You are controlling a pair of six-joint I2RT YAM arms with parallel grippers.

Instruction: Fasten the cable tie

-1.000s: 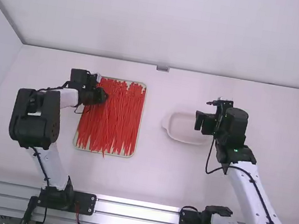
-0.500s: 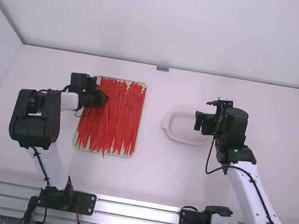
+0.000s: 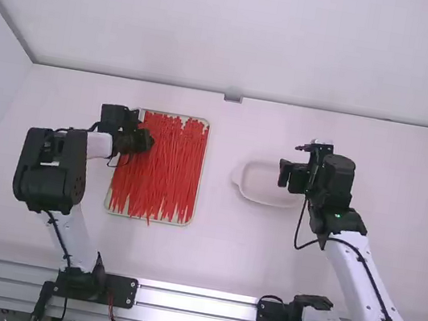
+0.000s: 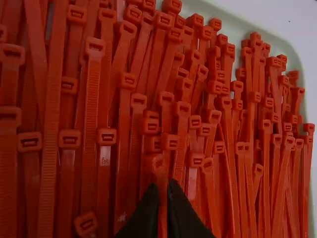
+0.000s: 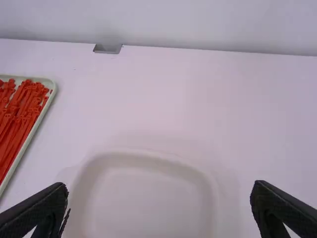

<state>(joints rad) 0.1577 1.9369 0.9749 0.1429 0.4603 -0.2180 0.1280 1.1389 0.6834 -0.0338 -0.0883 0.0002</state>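
Several red cable ties [image 3: 165, 167] lie packed side by side on a pale green tray [image 3: 201, 167] left of the table's middle. My left gripper [image 3: 143, 143] sits low at the tray's far left part, down among the ties. In the left wrist view its fingertips [image 4: 148, 198] are pressed nearly together on a red tie [image 4: 162, 208] in the pile. My right gripper [image 3: 286, 175] hangs open over the right end of a white dish [image 3: 255, 185], holding nothing. In the right wrist view its fingers [image 5: 47, 203] stand wide apart on either side of the dish [image 5: 148, 156].
The tray's corner with ties [image 5: 20, 106] shows beyond the dish in the right wrist view. A small grey tab [image 3: 233, 97] sits at the table's far edge. Bare white table lies between tray and dish and in front of both.
My left gripper has shifted slightly toward the tray's middle and lower among the ties. The right arm has stayed still.
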